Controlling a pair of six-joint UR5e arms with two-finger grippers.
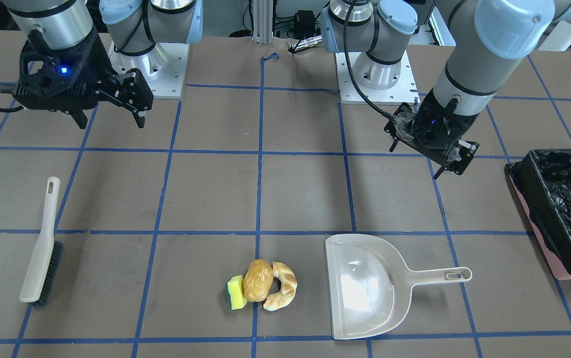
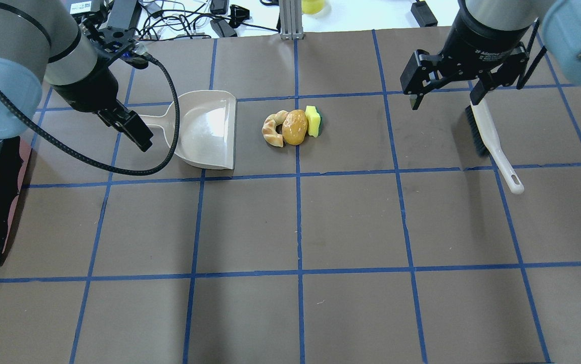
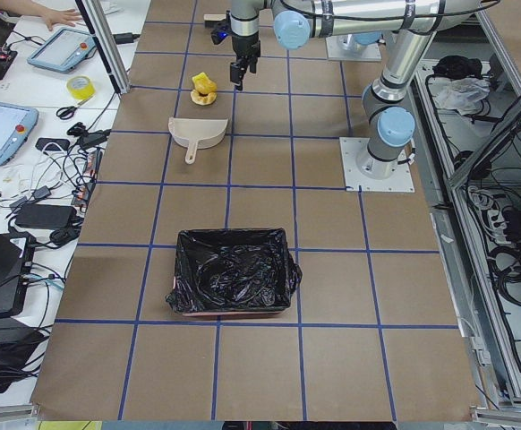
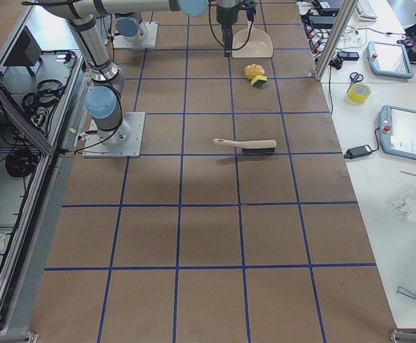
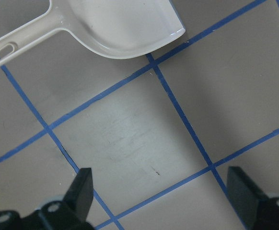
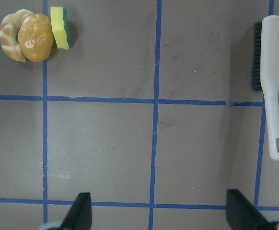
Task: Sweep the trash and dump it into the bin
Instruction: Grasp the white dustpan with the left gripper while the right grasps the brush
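Observation:
The trash lies in one clump on the table: a yellow sponge with green backing (image 1: pixel 236 292), a golden-brown potato (image 1: pixel 258 280) and a tan croissant (image 1: pixel 283 286). The clump also shows in the overhead view (image 2: pixel 295 126) and the right wrist view (image 6: pixel 34 31). The black-lined bin (image 1: pixel 563 209) stands at the table's end on my left side. My left gripper (image 1: pixel 451 169) is open and empty, hovering near the handle of the beige dustpan (image 2: pixel 207 129). My right gripper (image 2: pixel 444 101) is open and empty, above the table beside the brush (image 2: pixel 492 136).
The dustpan (image 1: pixel 365 286) lies flat, its mouth toward the trash, its handle toward the bin. The brush (image 1: pixel 41 248) lies flat on the far side of the trash from the dustpan. Blue tape lines grid the brown table.

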